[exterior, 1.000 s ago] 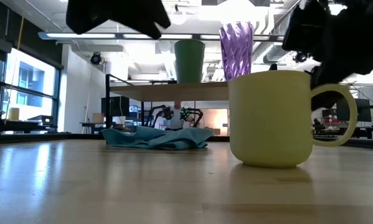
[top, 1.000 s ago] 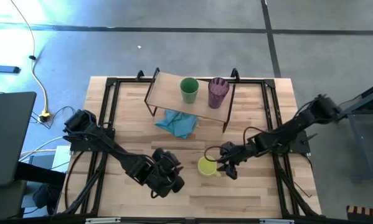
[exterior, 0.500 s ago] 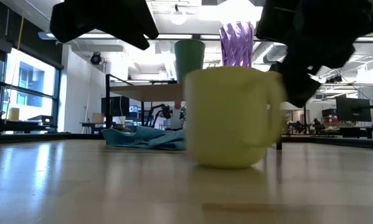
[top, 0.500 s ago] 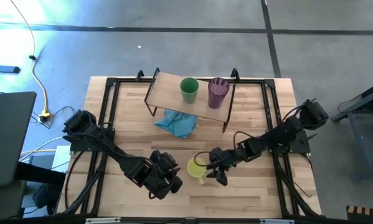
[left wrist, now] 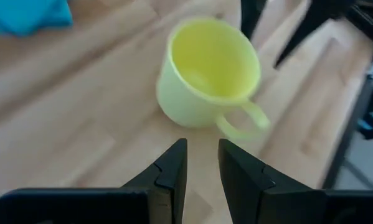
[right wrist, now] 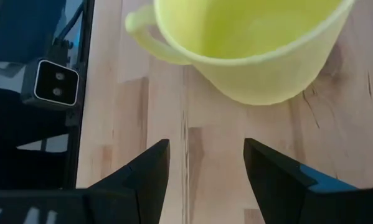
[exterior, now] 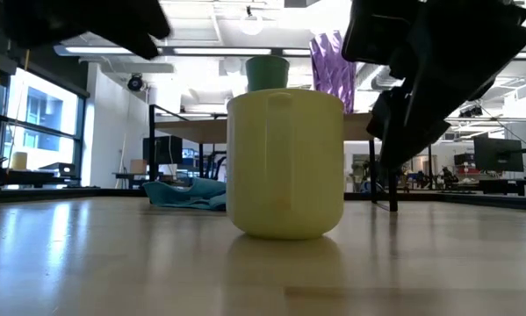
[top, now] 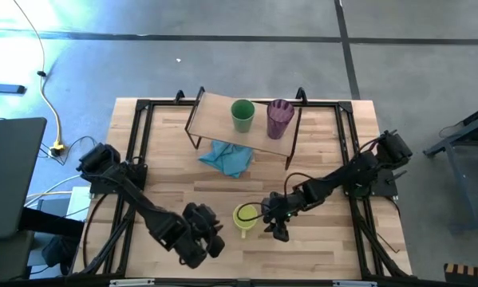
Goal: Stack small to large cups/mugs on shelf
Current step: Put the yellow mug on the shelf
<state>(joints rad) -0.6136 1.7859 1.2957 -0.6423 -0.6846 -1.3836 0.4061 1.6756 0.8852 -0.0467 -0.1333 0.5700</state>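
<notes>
The yellow mug point(top: 245, 217) stands upright on the tabletop near the front, its handle point(top: 245, 233) turned toward the near edge; it also shows in the low view point(exterior: 284, 167). My right gripper point(top: 275, 222) is open just to its right, fingertips a little short of the mug's wall point(right wrist: 261, 93). My left gripper point(top: 199, 241) hovers to the mug's near left, its fingers a narrow gap apart point(left wrist: 202, 163), empty. The green cup point(top: 242, 115) and the purple tumbler point(top: 280, 118) stand side by side on the shelf point(top: 215, 112).
A blue cloth point(top: 227, 157) lies crumpled on the table in front of and partly under the shelf. Black metal frame rails point(top: 346, 159) run along the table's left and right sides. Bare tabletop point(top: 318, 247) lies near the front right.
My right gripper has gone toward the table's left and pushed the yellow mug, which has slid left along the table and turned about, its handle swinging from the right to the near edge. My left gripper has drawn back toward the near left.
</notes>
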